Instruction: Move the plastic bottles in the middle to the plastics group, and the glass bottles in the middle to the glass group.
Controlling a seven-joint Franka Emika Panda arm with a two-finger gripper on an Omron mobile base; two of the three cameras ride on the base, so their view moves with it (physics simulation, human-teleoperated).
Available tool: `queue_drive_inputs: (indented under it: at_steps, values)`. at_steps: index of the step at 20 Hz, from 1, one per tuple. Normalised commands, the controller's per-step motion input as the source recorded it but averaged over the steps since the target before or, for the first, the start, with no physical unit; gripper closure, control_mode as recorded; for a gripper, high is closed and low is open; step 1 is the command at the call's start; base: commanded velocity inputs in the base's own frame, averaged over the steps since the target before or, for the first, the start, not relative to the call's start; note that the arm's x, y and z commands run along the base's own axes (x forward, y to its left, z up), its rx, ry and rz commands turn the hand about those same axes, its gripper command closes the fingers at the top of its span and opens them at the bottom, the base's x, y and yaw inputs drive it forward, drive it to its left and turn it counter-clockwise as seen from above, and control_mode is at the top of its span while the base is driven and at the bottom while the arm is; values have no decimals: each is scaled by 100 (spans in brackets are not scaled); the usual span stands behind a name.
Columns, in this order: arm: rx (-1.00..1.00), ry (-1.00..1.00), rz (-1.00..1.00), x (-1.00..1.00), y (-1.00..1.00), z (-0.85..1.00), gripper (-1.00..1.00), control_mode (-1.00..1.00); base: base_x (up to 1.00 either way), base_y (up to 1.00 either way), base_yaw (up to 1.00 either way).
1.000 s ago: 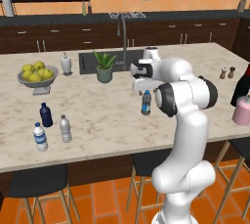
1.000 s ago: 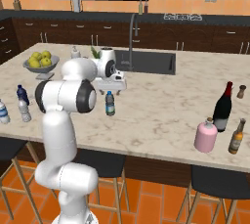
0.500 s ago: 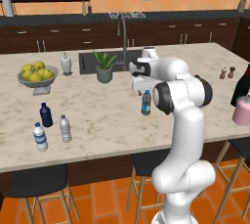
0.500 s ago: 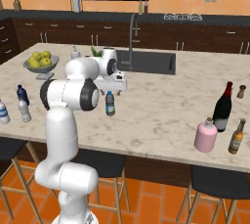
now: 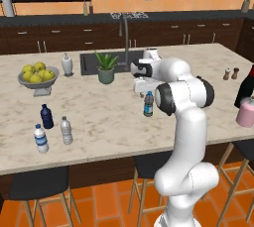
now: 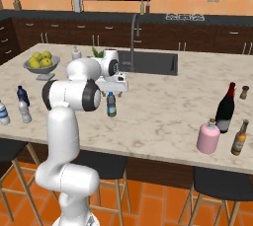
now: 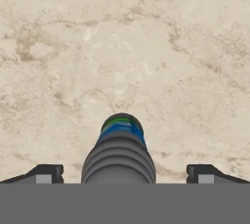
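Observation:
A slim water bottle with a blue label and dark cap [image 5: 148, 105] [image 6: 111, 105] stands mid-counter. My gripper [image 5: 146, 92] [image 6: 113, 92] hangs open just above its cap. In the hand view the bottle [image 7: 121, 152] shows from above, between my two fingertips [image 7: 46, 173] and clear of both. At the left stand an opaque navy bottle [image 5: 46, 116] [image 6: 21, 95], a white-capped bottle with a blue label [image 5: 41, 139] and a clear-grey bottle [image 5: 66, 130] [image 6: 24, 110]. At the right the squat pink bottle [image 5: 245, 112] [image 6: 208, 137] stands beside the tall dark bottle [image 5: 246, 86] [image 6: 226, 107].
A potted plant [image 5: 105, 67], the sink and its faucet [image 5: 125, 32] lie just behind the arm. A bowl of lemons [image 5: 36, 74] and a soap dispenser [image 5: 67, 64] stand at the back left. Shakers [image 5: 230, 74] and a brown bottle [image 6: 239, 138] stand at the right.

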Motion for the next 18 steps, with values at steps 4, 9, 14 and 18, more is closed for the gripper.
queue_drive_inputs:
  at_steps: [4,9,14,18]
  values:
    - [0,0,0,0,4,0,-100,-100,0,0,0]
    - [0,0,0,-2,0,-3,-100,-100,0,0,0]
    - [0,0,0,-10,0,-10,-100,-100,0,0,0]
    - [0,0,0,-10,0,-9,100,-100,0,0,0]
